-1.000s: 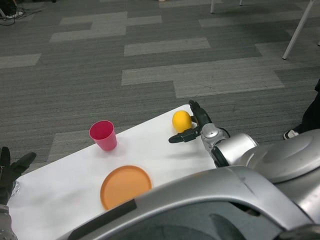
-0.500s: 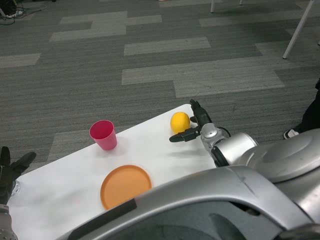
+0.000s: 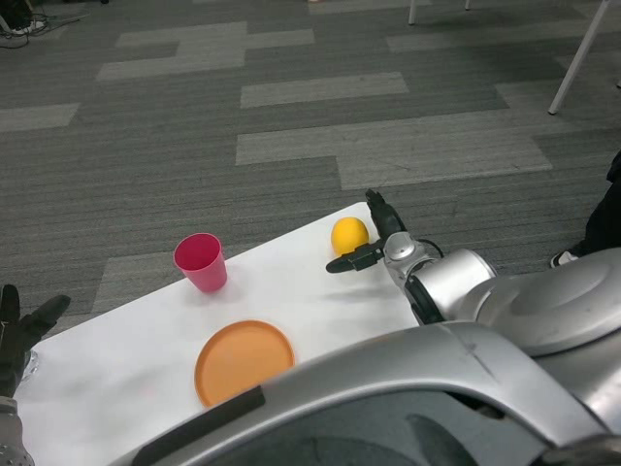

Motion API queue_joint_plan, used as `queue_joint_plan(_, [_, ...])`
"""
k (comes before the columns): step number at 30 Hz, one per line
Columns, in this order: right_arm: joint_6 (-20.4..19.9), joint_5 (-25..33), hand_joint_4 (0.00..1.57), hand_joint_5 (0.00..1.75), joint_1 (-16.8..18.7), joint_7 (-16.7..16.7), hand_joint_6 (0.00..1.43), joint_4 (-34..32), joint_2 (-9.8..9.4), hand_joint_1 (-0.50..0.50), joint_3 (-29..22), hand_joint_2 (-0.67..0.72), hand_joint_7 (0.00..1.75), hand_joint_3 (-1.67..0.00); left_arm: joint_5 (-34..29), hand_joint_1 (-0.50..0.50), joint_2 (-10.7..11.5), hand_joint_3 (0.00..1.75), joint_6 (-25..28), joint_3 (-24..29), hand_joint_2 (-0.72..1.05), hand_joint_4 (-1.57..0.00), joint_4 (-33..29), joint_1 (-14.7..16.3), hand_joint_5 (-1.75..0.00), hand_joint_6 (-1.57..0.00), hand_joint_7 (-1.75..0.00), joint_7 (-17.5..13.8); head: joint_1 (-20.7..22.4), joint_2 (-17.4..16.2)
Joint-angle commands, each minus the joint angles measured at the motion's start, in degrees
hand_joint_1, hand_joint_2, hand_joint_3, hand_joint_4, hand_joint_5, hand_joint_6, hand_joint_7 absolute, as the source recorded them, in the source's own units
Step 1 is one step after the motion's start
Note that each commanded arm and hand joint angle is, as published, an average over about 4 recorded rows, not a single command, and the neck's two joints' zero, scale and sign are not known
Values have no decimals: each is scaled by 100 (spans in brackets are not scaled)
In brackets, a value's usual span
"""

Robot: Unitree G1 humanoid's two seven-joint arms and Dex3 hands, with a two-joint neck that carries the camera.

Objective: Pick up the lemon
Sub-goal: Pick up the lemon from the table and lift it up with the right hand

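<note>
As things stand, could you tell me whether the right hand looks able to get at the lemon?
Probably yes. The right hand is open right beside the lemon, fingers spread on either side of it, and nothing lies between them. The pink cup and orange plate sit well clear.

No text, label, brand or number can be read anywhere — nothing legible on any surface.

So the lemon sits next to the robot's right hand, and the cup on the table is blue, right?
Not quite. The head view shows the cup is pink, not blue. The rest holds: the lemon sits on the white table next to the right hand.
</note>
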Motion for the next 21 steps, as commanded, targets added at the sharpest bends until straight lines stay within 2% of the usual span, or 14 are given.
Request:
queue_joint_plan(1, [211,-162,0,10,-270,-131,0,-8,-19,-38,8,-3,0,-24,-8,50,26,9,-7,-15,105,0,-1,-45,0,0,0,12,-8,-13])
queue_joint_plan(7, [569,-632,0,10,-382,-311,0,3,49,-38,10,-3,0,-24,-8,50,15,9,-7,-28,105,0,-1,-49,0,0,0,14,14,-18])
queue_joint_plan(11, [738,-861,0,15,-399,-417,0,12,80,-40,10,-10,0,-24,-8,50,6,9,-7,-28,105,0,-1,-49,0,0,0,14,17,-24])
queue_joint_plan(18, [890,-1219,0,44,-402,-439,0,12,143,-42,41,-26,0,-24,-8,50,4,9,-7,-28,105,-2,-1,-49,0,0,0,14,2,-56])
queue_joint_plan(21, [920,-1333,0,61,-402,-452,0,12,148,-42,87,-29,0,-30,-8,50,4,9,-7,-28,105,0,-1,-53,0,0,0,14,13,-53])
